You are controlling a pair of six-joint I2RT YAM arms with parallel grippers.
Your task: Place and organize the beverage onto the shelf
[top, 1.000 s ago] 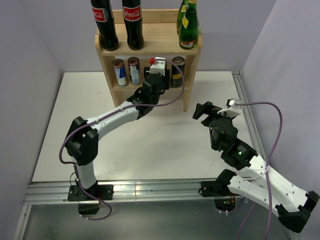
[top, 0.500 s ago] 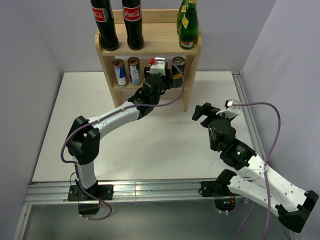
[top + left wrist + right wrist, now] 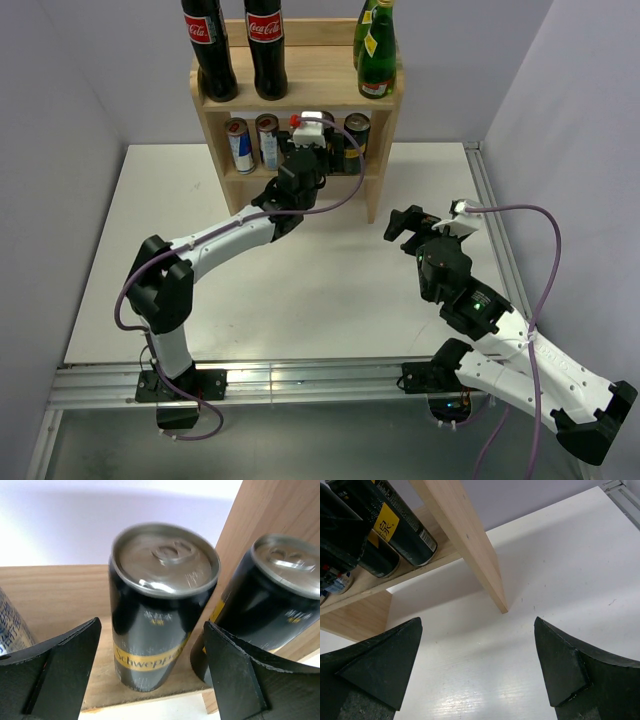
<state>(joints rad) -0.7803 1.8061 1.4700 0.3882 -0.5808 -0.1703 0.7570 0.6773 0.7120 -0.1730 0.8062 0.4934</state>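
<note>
The shelf [image 3: 300, 80] stands at the back of the table. On its middle tier a black Schweppes can [image 3: 162, 605] stands upright. My left gripper [image 3: 151, 625] is open around it, with a gap between the can and each finger. In the top view the left gripper [image 3: 322, 150] reaches into that tier and hides this can. A second black can [image 3: 270, 595] stands just to its right against the side panel. My right gripper [image 3: 405, 222] hangs open over the bare table right of the shelf, with nothing between its fingers [image 3: 385, 665].
Two cola bottles [image 3: 240, 50] and green bottles [image 3: 378, 50] stand on the top tier. Two more cans [image 3: 253, 143] stand at the left of the middle tier. The shelf's right side panel [image 3: 465, 535] ends just ahead of the right gripper. Walls enclose the white table [image 3: 300, 290].
The left jaws have spread apart and let go of the black can, which stays standing on the middle tier. The left wrist shifted slightly left. The right arm barely moved.
</note>
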